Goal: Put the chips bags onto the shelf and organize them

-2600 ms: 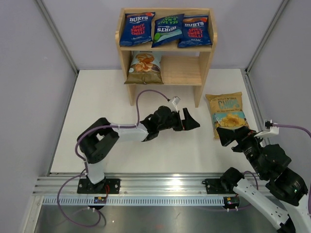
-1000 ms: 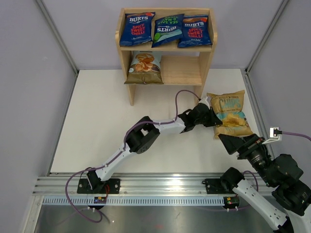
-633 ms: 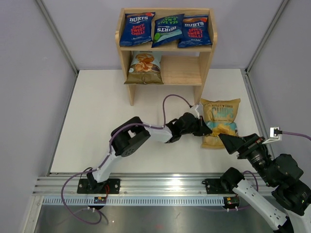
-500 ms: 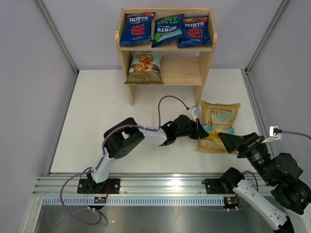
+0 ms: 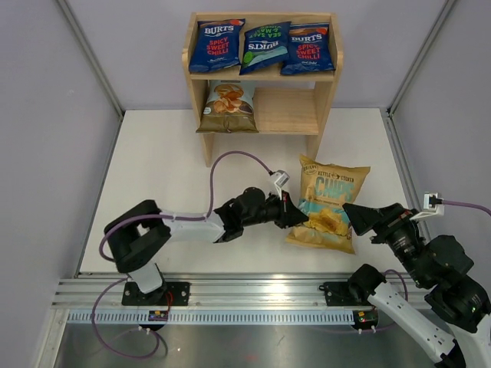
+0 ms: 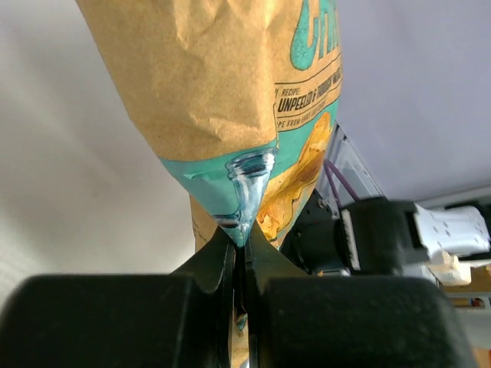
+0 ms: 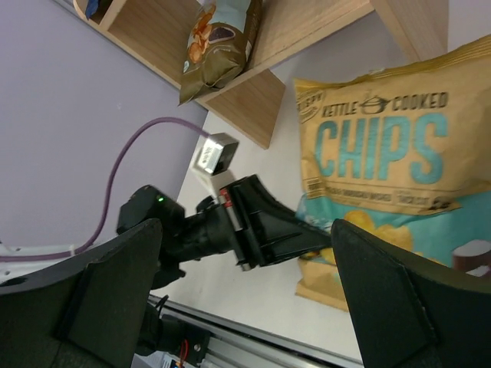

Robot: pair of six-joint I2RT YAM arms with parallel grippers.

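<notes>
Your left gripper (image 5: 295,217) has its black jaws pressed together on the yellow chips bag (image 5: 330,201). It pinches a thin fold of the teal-printed film at the bag's left edge, low down. In the left wrist view the film gathers into a narrow glossy pleat right where the fingers (image 6: 219,264) meet, and above it the bag widens into matte, creased yellow-tan paper-like skin. The bag is puffed and pillow-shaped, tilted with its top leaning away from the arms. It sits over the white bench (image 5: 161,169), in front of and to the right of the shelf (image 5: 326,92) and apart from it. You cannot tell from these views whether its lower edge touches the bench.

Your right gripper (image 5: 360,218) is spread wide and holds nothing. Its matte black wedge-shaped fingers frame the bag's front in the wrist view, close to the bag's lower right corner.

The shelf is pale, smooth natural wood with raised side rails. On its top tier three glossy dark-blue Burts bags lie flat, side by side: a red-labelled one (image 5: 216,44) at the left, the green-labelled one (image 5: 265,46) in the middle, upside down, and another red-labelled one (image 5: 307,47) at the right. On the lower tier the pale blue-tan bag (image 5: 228,106) stands at the left end, crinkled, leaning toward the back. The right part of that tier shows bare wood.
</notes>
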